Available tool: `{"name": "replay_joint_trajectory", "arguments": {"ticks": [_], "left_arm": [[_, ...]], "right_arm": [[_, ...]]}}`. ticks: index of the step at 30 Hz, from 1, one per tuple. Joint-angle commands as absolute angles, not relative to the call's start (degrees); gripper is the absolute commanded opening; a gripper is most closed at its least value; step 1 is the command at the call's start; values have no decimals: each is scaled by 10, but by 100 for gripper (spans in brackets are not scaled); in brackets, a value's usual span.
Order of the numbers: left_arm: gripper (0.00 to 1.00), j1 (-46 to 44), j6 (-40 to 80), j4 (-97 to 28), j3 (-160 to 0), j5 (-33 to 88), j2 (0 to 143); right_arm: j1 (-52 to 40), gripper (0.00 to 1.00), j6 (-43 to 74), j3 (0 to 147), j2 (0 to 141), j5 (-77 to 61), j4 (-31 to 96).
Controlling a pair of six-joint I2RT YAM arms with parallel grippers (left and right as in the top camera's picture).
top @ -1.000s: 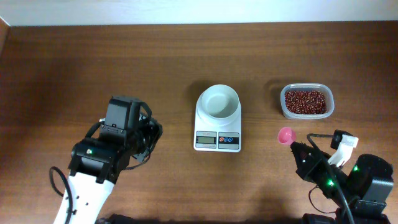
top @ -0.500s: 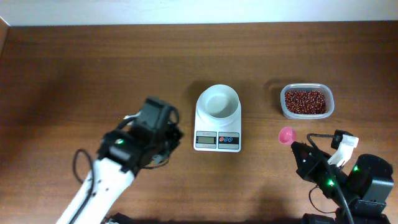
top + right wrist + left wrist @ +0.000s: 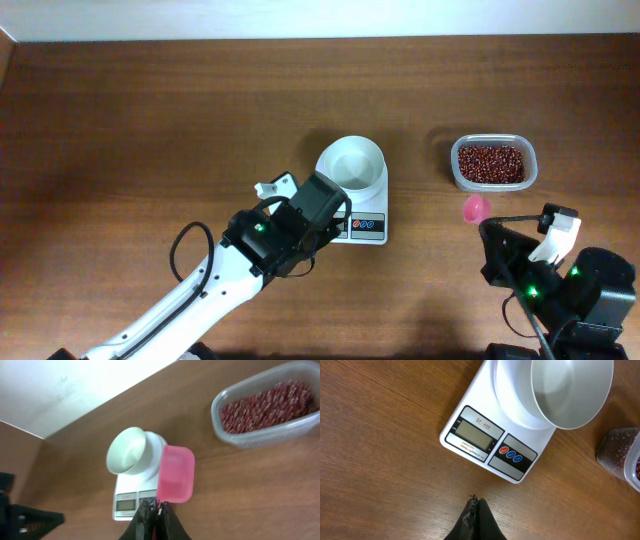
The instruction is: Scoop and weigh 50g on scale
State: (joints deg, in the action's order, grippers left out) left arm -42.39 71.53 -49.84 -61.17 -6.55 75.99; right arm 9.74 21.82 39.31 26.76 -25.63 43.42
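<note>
Scale (image 3: 358, 200) mid-frame, bowl (image 3: 570, 390) empty. Left gripper (image 3: 474, 504) clenched, empty, poised near its buttons (image 3: 512, 455): likely power-on or tare; next calls for a precise press. Right gripper (image 3: 154, 507) grasps pink scoop (image 3: 175, 480).

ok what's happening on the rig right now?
Scoop-and-weigh, with nothing scooped yet. The right gripper is shut on the pink scoop, which is empty and held near the tub of beans. The left gripper, shut, hovers at the front of the scale, near its buttons. The bowl is empty.
</note>
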Motion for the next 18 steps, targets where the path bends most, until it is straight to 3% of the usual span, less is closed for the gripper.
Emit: {"name": "replay_joint_trajectory", "arguments": {"ticks": [1, 9, 10, 12, 14, 18], "left_arm": [[0, -429, 706, -497, -610, -84, 767], [0, -468, 706, -472, -610, -84, 800], [4, -474, 706, -469, -610, -84, 800], [24, -487, 706, -460, -610, -84, 800], [31, -491, 706, -459, -610, -84, 800], [86, -491, 706, -461, -610, -84, 800]], "right_arm": [[102, 4, 167, 399, 272, -200, 411], [102, 4, 137, 511, 454, -158, 444], [102, 4, 137, 537, 481, -158, 458], [102, 4, 137, 590, 523, -158, 494], [102, 4, 137, 625, 544, -158, 532], [102, 4, 137, 635, 542, -156, 546]]}}
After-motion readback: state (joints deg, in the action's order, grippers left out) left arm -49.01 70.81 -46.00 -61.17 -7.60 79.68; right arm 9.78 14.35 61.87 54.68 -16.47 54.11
